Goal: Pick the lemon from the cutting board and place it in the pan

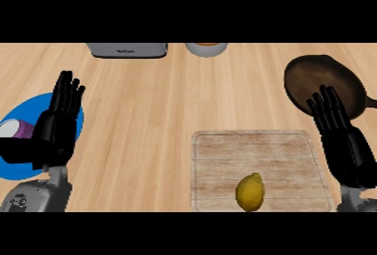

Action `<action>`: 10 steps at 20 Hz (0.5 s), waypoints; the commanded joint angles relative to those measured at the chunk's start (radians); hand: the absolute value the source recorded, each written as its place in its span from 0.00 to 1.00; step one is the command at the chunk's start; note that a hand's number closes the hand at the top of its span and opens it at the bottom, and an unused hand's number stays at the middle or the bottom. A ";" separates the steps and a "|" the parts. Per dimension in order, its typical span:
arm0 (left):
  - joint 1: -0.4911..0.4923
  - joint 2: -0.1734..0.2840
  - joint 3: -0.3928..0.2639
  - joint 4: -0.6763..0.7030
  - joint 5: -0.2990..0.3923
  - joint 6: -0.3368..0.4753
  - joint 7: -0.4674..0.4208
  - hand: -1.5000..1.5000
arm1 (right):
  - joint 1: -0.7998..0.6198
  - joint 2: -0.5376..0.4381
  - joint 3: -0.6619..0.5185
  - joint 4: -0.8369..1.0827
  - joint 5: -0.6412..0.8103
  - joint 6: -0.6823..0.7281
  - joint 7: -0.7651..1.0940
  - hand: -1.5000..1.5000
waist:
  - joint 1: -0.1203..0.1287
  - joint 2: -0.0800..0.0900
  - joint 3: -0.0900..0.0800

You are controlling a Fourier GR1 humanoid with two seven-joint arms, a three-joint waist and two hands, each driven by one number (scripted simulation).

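Note:
A yellow lemon (250, 192) lies near the front edge of the pale wooden cutting board (258, 149), at the lower middle of the head view. The dark round pan (309, 74) sits at the upper right of the counter. My right hand (344, 144) stands open with fingers up, just right of the board, and its fingertips overlap the pan's near rim. It is apart from the lemon. My left hand (57, 124) is open too, fingers up, at the far left.
A blue plate (22, 169) lies under my left hand, with a purple and white cup (16, 130) on it. A grey toaster (126, 50) and a round bowl (206, 48) stand at the back edge.

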 commanded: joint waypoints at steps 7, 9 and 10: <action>-0.011 0.055 0.037 0.163 -0.001 -0.097 -0.003 0.50 | 0.174 0.010 0.219 0.040 0.241 0.041 -0.063 1.00 | -0.034 0.012 -0.012; 0.003 0.067 0.045 0.134 -0.008 -0.077 0.015 0.50 | 0.239 0.021 0.144 0.037 0.385 -0.152 -0.233 0.00 | -0.065 0.003 -0.012; 0.017 0.051 0.031 0.133 -0.017 -0.062 0.031 0.50 | 0.302 0.007 0.123 0.013 0.399 -0.188 -0.257 0.00 | -0.080 0.000 -0.012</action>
